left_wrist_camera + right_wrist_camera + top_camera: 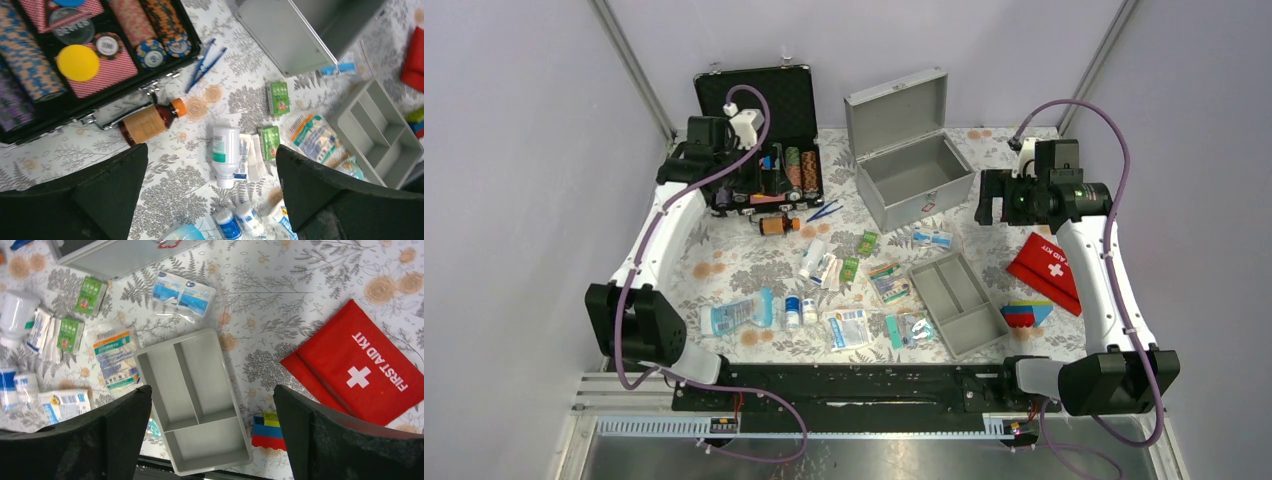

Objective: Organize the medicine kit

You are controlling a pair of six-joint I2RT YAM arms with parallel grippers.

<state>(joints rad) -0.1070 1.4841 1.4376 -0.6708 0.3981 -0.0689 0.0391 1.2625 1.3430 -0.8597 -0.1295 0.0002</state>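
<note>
Medicine kit box (911, 150) sits far centre, lid up; grey tray (957, 303) lies nearer, right of centre, apart from box. L gripper (207, 152) by poker-chip case (769, 130), R gripper (212, 390) right of box: both spread wide, gripping nothing.

Metal box (120, 257) cropped at top; packet (182, 292) print unreadable.
</note>
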